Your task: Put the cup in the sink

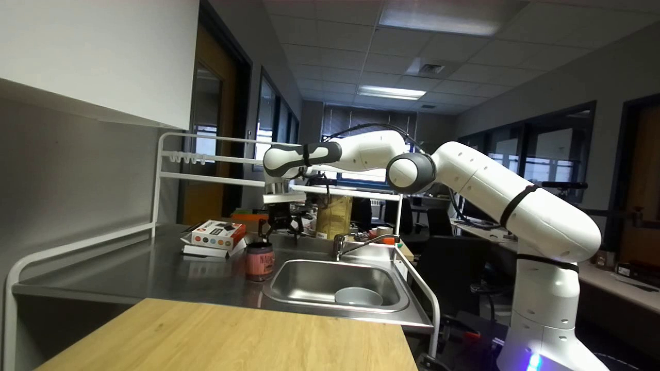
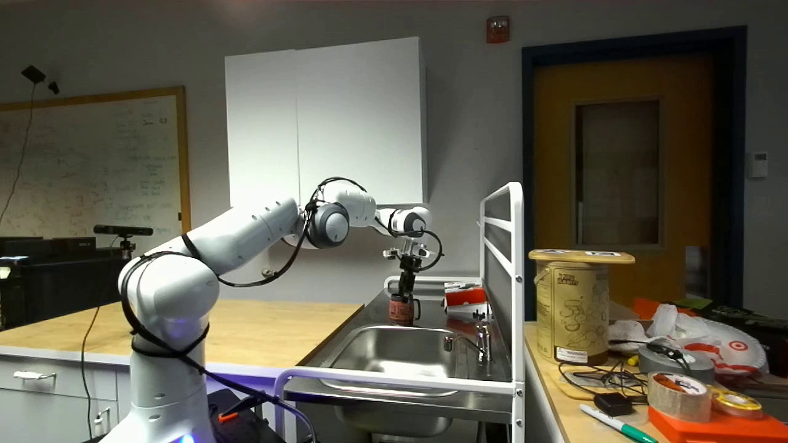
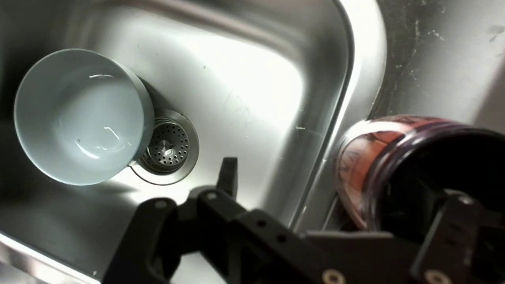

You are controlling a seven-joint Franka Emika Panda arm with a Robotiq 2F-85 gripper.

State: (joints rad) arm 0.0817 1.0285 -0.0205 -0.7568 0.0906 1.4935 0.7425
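Observation:
The cup, a red-orange mug with a dark rim, stands upright on the steel counter beside the sink; it shows in both exterior views (image 1: pixel 260 263) (image 2: pixel 401 311) and at the right of the wrist view (image 3: pixel 357 169). The metal sink (image 1: pixel 319 275) also fills much of the wrist view (image 3: pixel 244 98). My gripper (image 1: pixel 281 238) is open just above the cup. In the wrist view, my gripper (image 3: pixel 341 193) has one finger over the sink side and the other over the cup's dark mouth. Whether that finger reaches inside or touches the cup is hidden.
A pale bowl (image 3: pixel 79 118) sits in the sink near the drain (image 3: pixel 167 146). A faucet (image 1: pixel 339 247) stands behind the sink. A red and white box (image 1: pixel 216 234) lies behind the cup. A white rail frame (image 2: pixel 518 277) borders the counter. A wooden table (image 1: pixel 232 335) adjoins.

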